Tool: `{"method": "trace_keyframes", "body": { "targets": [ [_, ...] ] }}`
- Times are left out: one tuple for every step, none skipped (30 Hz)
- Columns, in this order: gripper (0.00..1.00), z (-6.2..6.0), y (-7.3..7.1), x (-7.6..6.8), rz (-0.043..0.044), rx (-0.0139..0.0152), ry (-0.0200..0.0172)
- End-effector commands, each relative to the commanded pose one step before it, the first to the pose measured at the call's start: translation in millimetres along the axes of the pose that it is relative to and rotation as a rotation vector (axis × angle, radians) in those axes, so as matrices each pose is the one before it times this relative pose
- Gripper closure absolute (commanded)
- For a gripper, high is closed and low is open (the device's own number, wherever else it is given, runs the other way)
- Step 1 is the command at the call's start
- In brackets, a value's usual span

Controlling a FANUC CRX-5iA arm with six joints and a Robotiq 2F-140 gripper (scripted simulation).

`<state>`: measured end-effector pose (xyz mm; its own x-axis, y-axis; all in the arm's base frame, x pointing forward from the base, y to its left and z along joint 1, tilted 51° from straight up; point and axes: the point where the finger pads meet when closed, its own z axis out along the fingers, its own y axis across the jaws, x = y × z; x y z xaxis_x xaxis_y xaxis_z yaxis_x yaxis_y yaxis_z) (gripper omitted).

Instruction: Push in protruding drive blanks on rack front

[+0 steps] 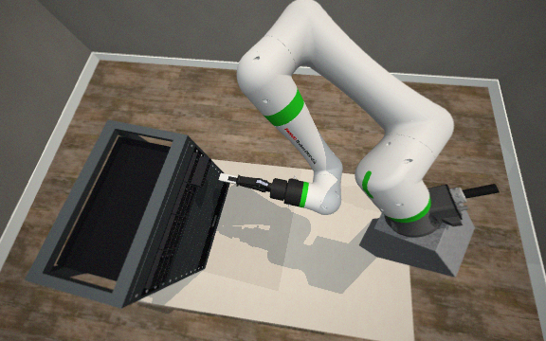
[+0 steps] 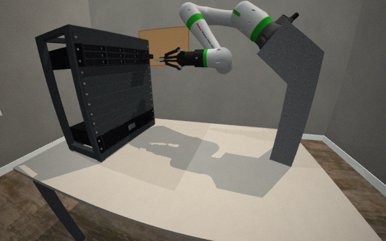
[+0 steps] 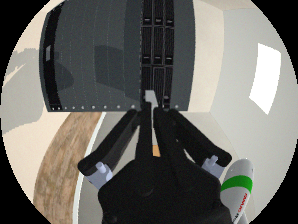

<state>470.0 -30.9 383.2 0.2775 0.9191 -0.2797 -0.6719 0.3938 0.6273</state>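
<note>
A freestanding dark rack (image 1: 151, 218) (image 2: 109, 37) (image 3: 182, 50) stands upright at the left of a pale table (image 1: 349, 303) (image 2: 146, 207) (image 3: 207, 60), the white arm (image 1: 358, 66) (image 2: 206, 37) (image 3: 239, 182) reaching in from the right; most of the drive bay (image 1: 173, 223) (image 2: 112, 55) (image 3: 158, 45), high on the rack's front, looks flush in the exterior view, though small gaps are hard to judge; at the bay's far end one dark block, apparently a drive blank (image 2: 151, 56) (image 3: 166, 101), juts out past the front, so the job looks unfinished; the gripper (image 1: 227, 178) (image 2: 159, 59) (image 3: 149, 97) has its fingers closed together with nothing between them, their pale tips just short of the rack and near that block, seemingly apart from it; what likely remains is a straight, gentle push until the blank stops, a check for others, then a retreat; no latch can be seen engaging, and whether the rack sits exactly on its starting spot cannot be told from here
</note>
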Motion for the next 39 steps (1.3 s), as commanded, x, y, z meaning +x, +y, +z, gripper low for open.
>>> {"method": "trace_keyframes", "body": {
  "targets": [
    [0.9, -0.73, 18.12, 0.11, 0.00013, -0.00053, 0.00032],
    [0.9, -0.12, 3.54, 0.02, 0.0, 0.0, 0.0],
    [0.9, -0.07, 1.71, 0.02, 0.0, 0.0, 0.0],
    [0.9, -0.01, 0.3, 0.0, 0.0, 0.0, 0.0],
    [0.9, 0.17, 0.0, 0.0, 0.0, 0.0, 0.00001],
    [0.9, 1.03, -0.01, 0.01, -0.00002, 0.00001, 0.00003],
    [0.9, 2.31, 0.0, 0.0, 0.0, 0.0, 0.0],
    [0.9, 3.7, 0.0, 0.0, -0.00001, 0.0, 0.00001],
    [0.9, 0.0, 0.0, 0.0, 0.0, 0.0, 0.0],
    [0.9, 0.0, 0.0, 0.0, 0.0, 0.0, 0.0],
    [0.9, 4.93, 0.0, 0.0, 0.0, 0.0, 0.0],
    [0.9, 5.78, 0.0, 0.0, 0.0, 0.0, -0.00001],
    [0.9, 6.09, 0.01, -0.01, 0.00002, -0.00001, -0.00003],
    [0.9, 5.75, 0.0, 0.0, 0.0, 0.0, -0.00001],
    [0.9, 4.7, 0.0, 0.0, 0.0, 0.0, -0.00001],
    [0.9, 3.14, -0.01, 0.01, -0.00002, 0.00001, 0.00003],
    [0.9, 1.41, 0.01, -0.01, 0.00002, -0.00001, -0.00003],
    [0.9, 0.24, 0.0, 0.0, 0.0, 0.0, -0.00001],
    [0.9, 0.0, 0.0, 0.0, 0.0, 0.0, 0.0],
    [0.9, 0.0, 0.0, 0.0, 0.0, 0.0, 0.0],
    [0.9, 0.0, 0.0, 0.0, 0.0, 0.0, 0.0],
    [0.9, 0.0, 0.0, 0.0, 0.0, 0.0, 0.0],
    [0.9, 0.0, 0.0, 0.0, 0.0, 0.0, 0.0],
    [0.9, 0.0, 0.0, 0.0, 0.0, 0.0, 0.0],
    [0.9, 0.0, 0.0, 0.0, 0.0, 0.0, 0.0],
    [0.9, 0.0, 0.0, 0.0, 0.0, 0.0, 0.0],
    [0.9, 0.0, 0.0, 0.0, 0.0, 0.0, 0.0],
    [0.9, 0.0, 0.0, 0.0, 0.0, 0.0, 0.0],
    [0.9, 0.0, 0.0, 0.0, 0.0, 0.0, 0.0],
    [0.9, 0.0, 0.0, 0.0, 0.0, 0.0, 0.0],
    [0.9, 0.0, 0.0, 0.0, 0.0, 0.0, 0.0],
    [0.9, 0.0, 0.0, 0.0, 0.0, 0.0, 0.0],
    [0.9, 0.0, 0.0, 0.0, 0.0, 0.0, 0.0],
    [0.9, 0.0, 0.0, 0.0, 0.0, 0.0, 0.0],
    [0.9, 0.0, 0.0, 0.0, 0.0, 0.0, 0.0],
    [0.9, 0.0, 0.0, 0.0, 0.0, 0.0, 0.0],
    [0.9, 0.0, 0.0, 0.0, 0.0, 0.0, 0.0],
    [0.9, 0.0, 0.0, 0.0, 0.0, 0.0, 0.0],
    [0.9, 0.0, 0.0, 0.0, 0.0, 0.0, 0.0]
  ]
}}
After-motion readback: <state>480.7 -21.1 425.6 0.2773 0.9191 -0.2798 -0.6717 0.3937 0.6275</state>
